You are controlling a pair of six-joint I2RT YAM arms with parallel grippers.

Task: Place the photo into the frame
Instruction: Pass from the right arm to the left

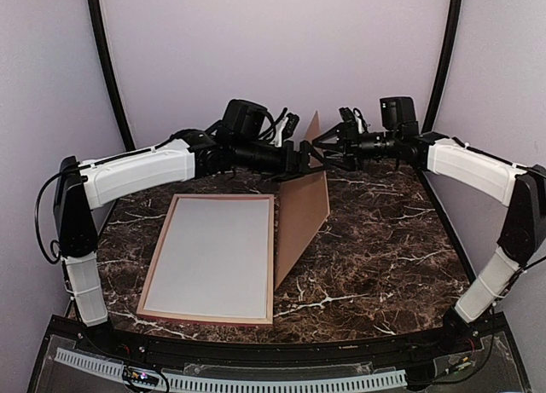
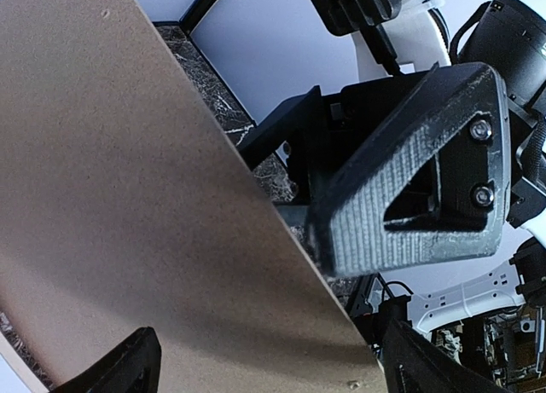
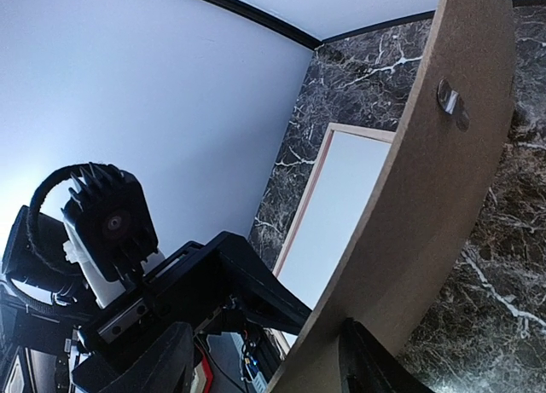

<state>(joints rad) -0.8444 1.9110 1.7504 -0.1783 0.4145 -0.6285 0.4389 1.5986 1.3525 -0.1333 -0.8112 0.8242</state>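
Pink-red wooden frame (image 1: 206, 319) lay flat lower left, showing white; photo unseen. Brown backing board (image 1: 303, 214) stood unfitted at centre, left gripper (image 2: 269, 363) spread; hold of the right gripper (image 3: 269, 359) unclear

A brown backing board (image 1: 303, 218) stands edgewise on marble table (image 1: 384, 248).

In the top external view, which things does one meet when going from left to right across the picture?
left arm's shoulder → frame lying flat → brown backing board standing on edge → right arm's shoulder

Frame (image 3: 358, 132) partly behind backing board (image 3: 409, 205)
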